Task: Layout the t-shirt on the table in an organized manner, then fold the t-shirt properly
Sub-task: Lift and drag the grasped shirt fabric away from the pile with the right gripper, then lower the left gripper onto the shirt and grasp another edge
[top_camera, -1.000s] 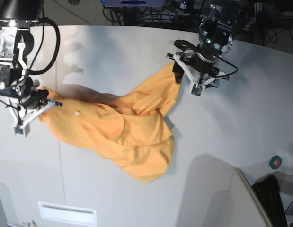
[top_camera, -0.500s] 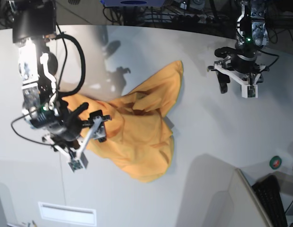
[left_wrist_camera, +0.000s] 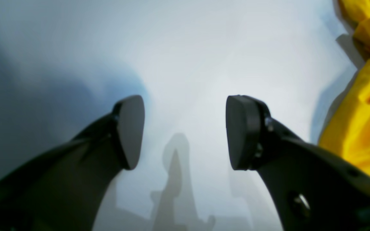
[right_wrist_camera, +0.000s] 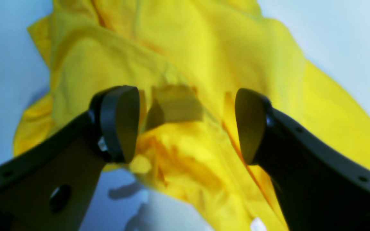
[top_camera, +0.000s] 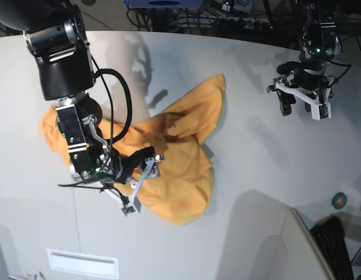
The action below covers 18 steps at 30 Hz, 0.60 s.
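The orange t-shirt (top_camera: 186,128) lies crumpled in a heap on the pale table (top_camera: 256,175), one corner reaching toward the far side. My right gripper (top_camera: 139,184) hovers over the heap's near-left part, open, with folds of the t-shirt (right_wrist_camera: 204,48) below its fingers (right_wrist_camera: 120,125) and nothing between them. My left gripper (top_camera: 301,111) is open above bare table at the far right, well clear of the cloth. In the left wrist view the gripper (left_wrist_camera: 185,131) frames only table (left_wrist_camera: 185,64), and the t-shirt (left_wrist_camera: 365,112) shows at the right edge.
A green tape roll (top_camera: 340,200) lies near the table's right edge. A keyboard (top_camera: 337,245) and a raised grey panel (top_camera: 285,245) fill the near right corner. A white slot (top_camera: 82,262) sits at the near left. Cables run along the far edge.
Both grippers have let go of the t-shirt. The right gripper opened and swung from the shirt's left end over its middle. The left gripper moved off to the right. The cloth has slumped.
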{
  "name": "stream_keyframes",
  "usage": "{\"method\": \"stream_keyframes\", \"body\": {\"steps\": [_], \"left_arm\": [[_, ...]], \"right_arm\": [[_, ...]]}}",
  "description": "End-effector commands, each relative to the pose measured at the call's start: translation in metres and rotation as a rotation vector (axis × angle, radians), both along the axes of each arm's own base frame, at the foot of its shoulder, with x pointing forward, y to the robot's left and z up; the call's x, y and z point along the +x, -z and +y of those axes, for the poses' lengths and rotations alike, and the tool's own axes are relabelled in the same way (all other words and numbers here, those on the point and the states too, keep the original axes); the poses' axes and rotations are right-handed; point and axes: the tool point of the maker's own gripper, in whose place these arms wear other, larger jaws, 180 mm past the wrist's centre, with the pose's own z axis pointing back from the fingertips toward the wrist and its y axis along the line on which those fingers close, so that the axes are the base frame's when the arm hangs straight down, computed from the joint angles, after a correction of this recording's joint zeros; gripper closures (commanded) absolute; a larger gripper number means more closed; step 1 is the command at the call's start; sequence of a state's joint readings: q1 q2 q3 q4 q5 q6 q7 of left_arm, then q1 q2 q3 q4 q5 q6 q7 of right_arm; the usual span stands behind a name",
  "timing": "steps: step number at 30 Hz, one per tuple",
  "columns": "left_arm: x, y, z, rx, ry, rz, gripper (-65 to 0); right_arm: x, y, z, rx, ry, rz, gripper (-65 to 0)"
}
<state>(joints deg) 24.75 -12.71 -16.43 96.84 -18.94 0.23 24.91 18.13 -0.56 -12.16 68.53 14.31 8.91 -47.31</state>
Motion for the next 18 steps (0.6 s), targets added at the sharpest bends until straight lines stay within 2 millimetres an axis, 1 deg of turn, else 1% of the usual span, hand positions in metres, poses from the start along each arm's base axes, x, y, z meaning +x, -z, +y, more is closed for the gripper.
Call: {"method": "stream_keyframes", "body": {"steps": [1, 3, 4, 5, 6, 7, 9, 10, 11, 12, 13, 14, 15, 18], "left_arm": [[0.008, -0.011, 0.003, 0.014, 0.004, -0.043, -38.0], [0.008, -0.011, 0.003, 0.014, 0.004, -0.044, -38.0], [0.009, -0.011, 0.003, 0.014, 0.003, -0.045, -38.0], [0.008, -0.010, 0.003, 0.012, 0.003, -0.041, -38.0], [0.008, -0.008, 0.003, 0.011, 0.002, -0.037, -38.0], [0.007, -0.005, 0.003, 0.010, 0.001, -0.031, -38.0], [0.005, 0.000, 0.004, 0.007, -0.004, -0.018, -38.0], [0.007, 0.001, 0.005, 0.005, -0.006, -0.018, -38.0], [0.006, 0.004, 0.006, 0.011, -0.008, -0.008, -38.0], [0.006, 0.007, 0.007, 0.021, -0.005, 0.001, -38.0], [0.006, 0.008, 0.009, 0.041, 0.003, 0.008, -38.0], [0.007, 0.010, 0.003, 0.053, 0.034, 0.016, -38.0], [0.008, 0.013, -0.007, 0.067, 0.087, 0.028, -38.0], [0.011, 0.020, -0.044, 0.119, 0.259, 0.055, -38.0]], "right_arm": [[0.017, -0.015, 0.002, 0.012, 0.005, -0.054, -44.1], [0.015, -0.011, 0.001, 0.010, 0.004, -0.043, -44.0], [0.013, -0.010, 0.005, 0.015, -0.005, -0.040, -43.5], [0.012, -0.010, 0.007, 0.018, -0.024, -0.042, -41.1], [0.009, -0.009, 0.010, 0.021, -0.047, -0.039, -35.4], [0.005, -0.007, 0.013, 0.023, -0.072, -0.035, -26.4], [0.000, -0.008, 0.017, 0.030, -0.114, -0.040, -5.7], [-0.002, -0.010, 0.018, 0.029, -0.126, -0.040, 0.0], [-0.008, -0.010, 0.016, 0.025, -0.128, -0.027, 0.0], [-0.011, -0.014, 0.016, 0.021, -0.133, -0.033, 0.0], [-0.014, -0.022, 0.016, 0.019, -0.139, -0.050, 0.0], [-0.017, -0.030, 0.016, 0.019, -0.143, -0.074, 0.0], [-0.021, -0.040, 0.017, 0.019, -0.148, -0.100, 0.0], [-0.032, -0.075, 0.006, -0.015, -0.163, -0.186, 0.0]]}}
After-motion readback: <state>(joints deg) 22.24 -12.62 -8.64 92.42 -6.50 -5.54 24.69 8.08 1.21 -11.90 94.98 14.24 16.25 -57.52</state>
